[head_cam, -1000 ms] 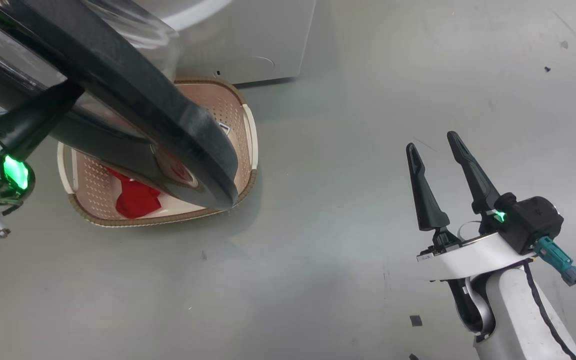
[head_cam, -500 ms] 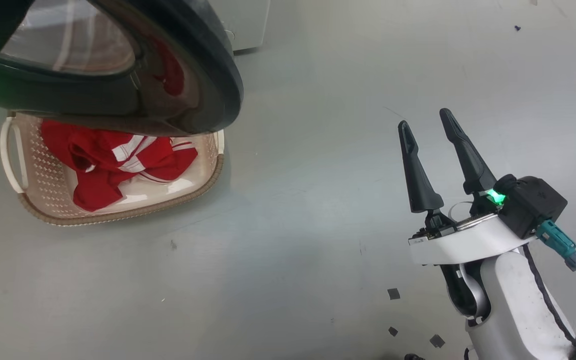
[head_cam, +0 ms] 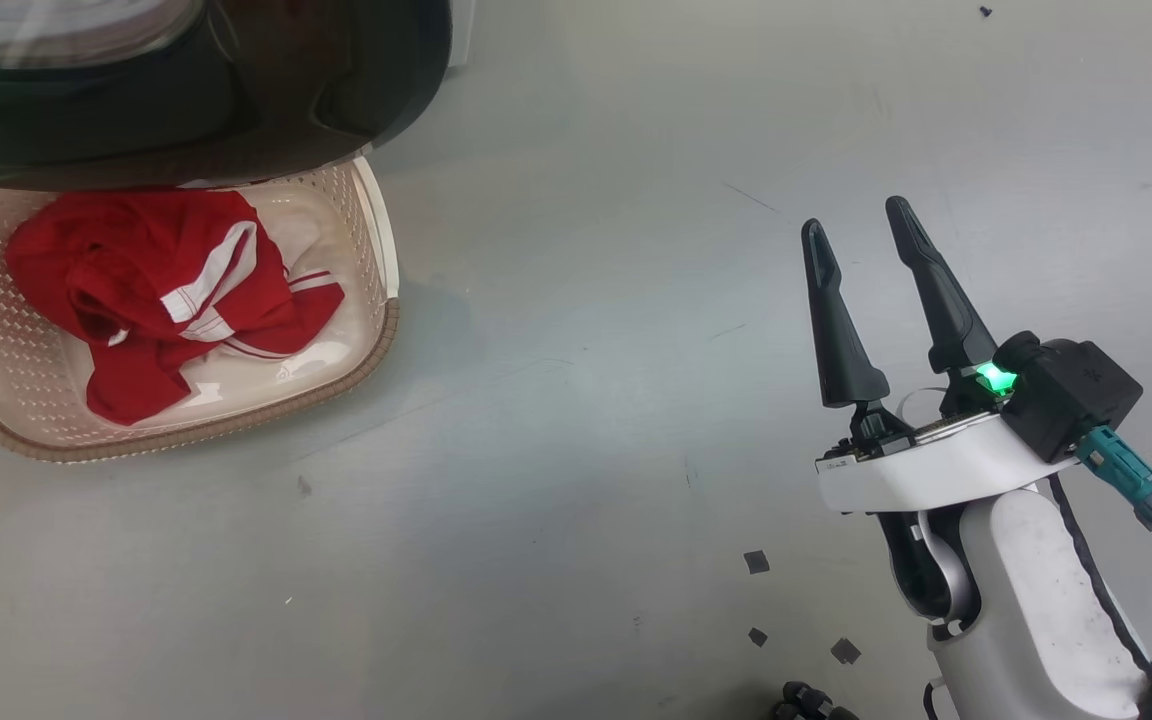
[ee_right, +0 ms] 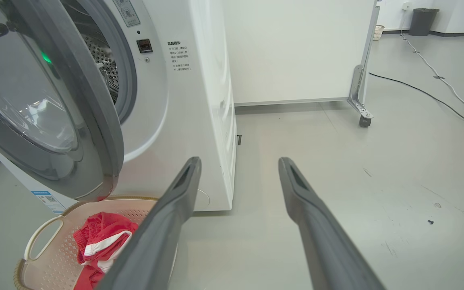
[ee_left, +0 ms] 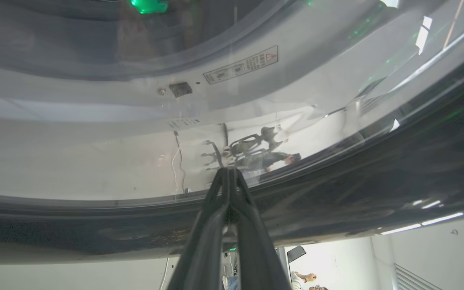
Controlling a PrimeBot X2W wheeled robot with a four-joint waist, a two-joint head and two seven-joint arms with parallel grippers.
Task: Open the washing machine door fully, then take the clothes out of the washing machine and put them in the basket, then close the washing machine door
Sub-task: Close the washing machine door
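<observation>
The basket point(head_cam: 361, 240) sits on the floor point(head_cam: 576, 400) at the foot of the washing machine point(ee_right: 191, 121), its long side running left to right in the head view. The clothes point(head_cam: 146, 290) lie inside it as a bunched red heap with white stripes. The heap fills the left and middle of the basket, and its longer side follows the basket's long side. One flap reaches toward the right wall.

The washing machine door point(head_cam: 186, 110) stands partly open on edge, with its glass bulging toward the drum point(ee_right: 103, 60). Its lower black rim hangs over the basket's far edge.

The left gripper point(ee_left: 228, 171) has its 2 fingers pressed together with nothing between them. The tips sit where the door's dark rim meets the glass; I cannot tell whether they touch it.

The right gripper point(head_cam: 856, 216) is well to the right of the basket, above bare floor. Its 2 fingers are spread wide and empty, pointing toward the machine's side. A few small dark scraps point(head_cam: 756, 562) lie on the floor near that arm.
</observation>
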